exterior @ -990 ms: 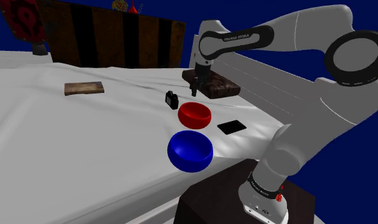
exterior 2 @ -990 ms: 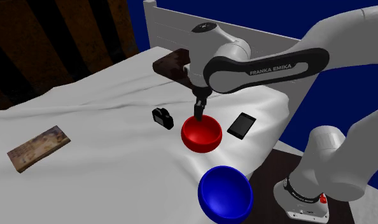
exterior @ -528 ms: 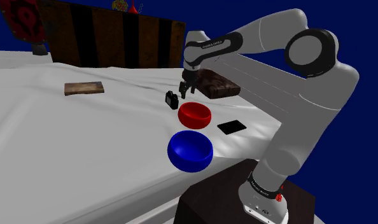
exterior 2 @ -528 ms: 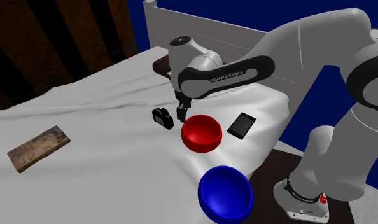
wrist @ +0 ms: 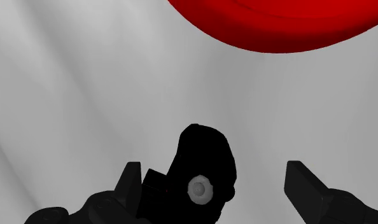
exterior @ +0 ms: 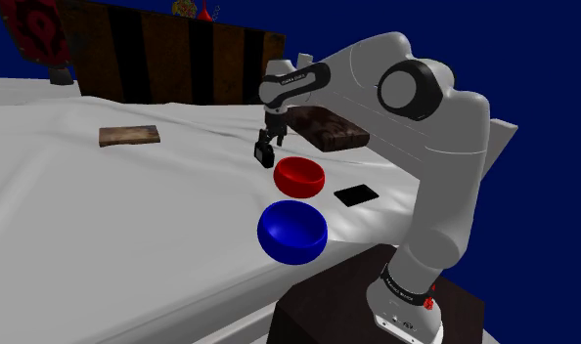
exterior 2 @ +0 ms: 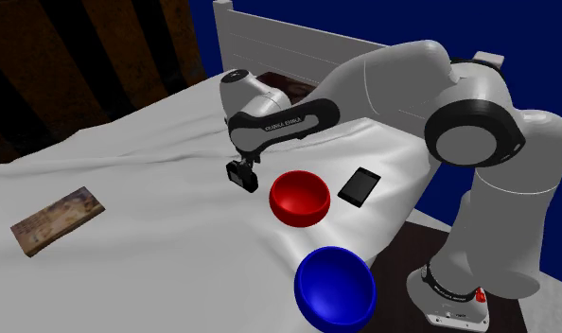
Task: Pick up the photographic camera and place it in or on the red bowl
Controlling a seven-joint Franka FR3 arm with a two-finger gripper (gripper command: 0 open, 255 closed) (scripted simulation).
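The white arm reaches out over the bed (exterior: 103, 225), whose wrinkled white sheet carries all the things. The tool (exterior: 267, 144) hangs low over the photographic camera (exterior: 264, 154), a small black body with a round pale lens. The camera rests on the sheet just beside the red bowl (exterior: 299, 176), on that bowl's left in the shoulder view.

In the wrist view the tool (wrist: 213, 172) is open: its two black fingers (wrist: 305, 188) stand wide apart with the camera (wrist: 200, 165) between them. The camera sits much closer to one finger than to the other, and whether that finger touches it cannot be told. The red bowl (wrist: 277, 25) lies beyond the camera, apart from it.

In the second exterior view the tool (exterior 2: 243, 165) comes down right above the camera (exterior 2: 239, 176), and the red bowl (exterior 2: 299, 197) is near, on its right. A blue bowl (exterior 2: 335, 287) sits nearer than the red one, close to the bed's edge. A flat black phone (exterior 2: 360, 185) lies right of the red bowl, and a brown wooden block (exterior 2: 57, 220) lies well apart at the left.
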